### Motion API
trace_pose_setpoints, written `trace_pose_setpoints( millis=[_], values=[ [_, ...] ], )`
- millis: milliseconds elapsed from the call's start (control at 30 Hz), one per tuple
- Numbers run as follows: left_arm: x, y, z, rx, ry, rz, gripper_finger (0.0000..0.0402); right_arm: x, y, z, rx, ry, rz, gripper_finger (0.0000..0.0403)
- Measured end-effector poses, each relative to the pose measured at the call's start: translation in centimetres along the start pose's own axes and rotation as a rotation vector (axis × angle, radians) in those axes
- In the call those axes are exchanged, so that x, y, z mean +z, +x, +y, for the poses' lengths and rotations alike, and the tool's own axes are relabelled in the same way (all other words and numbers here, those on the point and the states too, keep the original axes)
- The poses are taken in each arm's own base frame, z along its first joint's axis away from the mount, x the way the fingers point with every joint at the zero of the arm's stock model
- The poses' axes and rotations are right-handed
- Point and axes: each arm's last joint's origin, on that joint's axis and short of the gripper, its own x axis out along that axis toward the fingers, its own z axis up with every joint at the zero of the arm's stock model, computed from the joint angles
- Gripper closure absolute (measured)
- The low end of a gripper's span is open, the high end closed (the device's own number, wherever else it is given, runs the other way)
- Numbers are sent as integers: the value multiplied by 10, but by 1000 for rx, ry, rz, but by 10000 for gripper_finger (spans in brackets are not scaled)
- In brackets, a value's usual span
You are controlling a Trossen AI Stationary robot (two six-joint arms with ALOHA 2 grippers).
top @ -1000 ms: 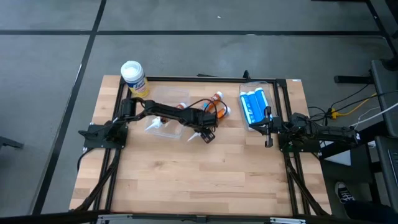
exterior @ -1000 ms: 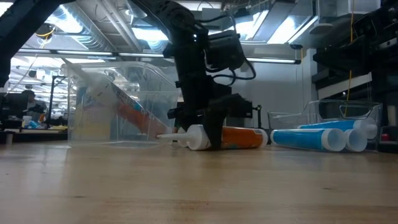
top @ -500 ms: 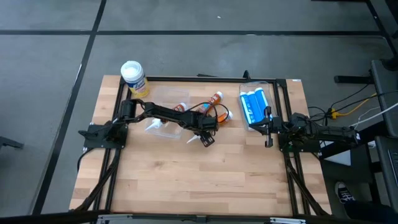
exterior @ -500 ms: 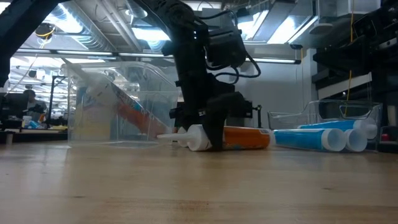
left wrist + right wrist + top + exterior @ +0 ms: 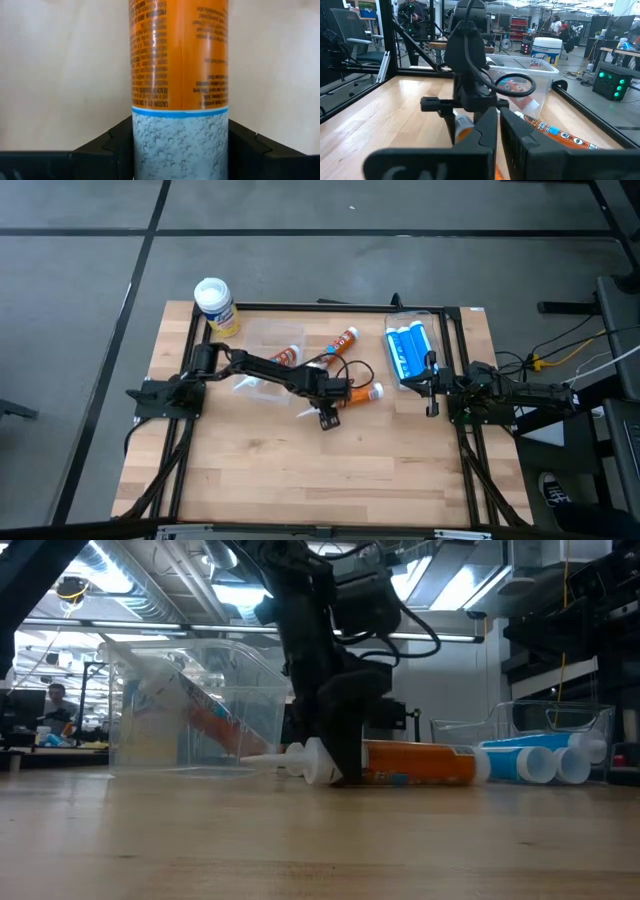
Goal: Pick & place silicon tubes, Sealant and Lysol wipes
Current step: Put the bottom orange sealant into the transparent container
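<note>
The orange tube (image 5: 358, 393) lies flat near the middle of the worktop (image 5: 300, 470), its long axis running across it, white nozzle toward the left edge. The left gripper (image 5: 327, 394) is clamped around its blue-banded nozzle end. Compared with a second ago, tube and gripper have come away from the clear bin (image 5: 270, 355) toward the front edge. The right gripper (image 5: 431, 388) sits closed and empty by the right edge. The Lysol wipes (image 5: 215, 306) stand at the back-left corner.
</note>
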Motion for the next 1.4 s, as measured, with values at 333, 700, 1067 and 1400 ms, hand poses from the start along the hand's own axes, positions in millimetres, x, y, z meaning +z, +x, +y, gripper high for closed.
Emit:
trace_pose_setpoints(
  millis=[333,700,1067,1400],
  values=[
    [-5,-16,-24,-174,156,8,192,0,0,0,0,0,-1,378],
    [-26,-25,-68,-194,307,4,192,0,0,0,0,0,0,378],
    [-23,-73,-84,-182,390,-175,193,0,0,0,0,0,0,378],
    [-24,-118,-87,-154,390,-302,193,0,0,0,0,0,0,378]
  ],
)
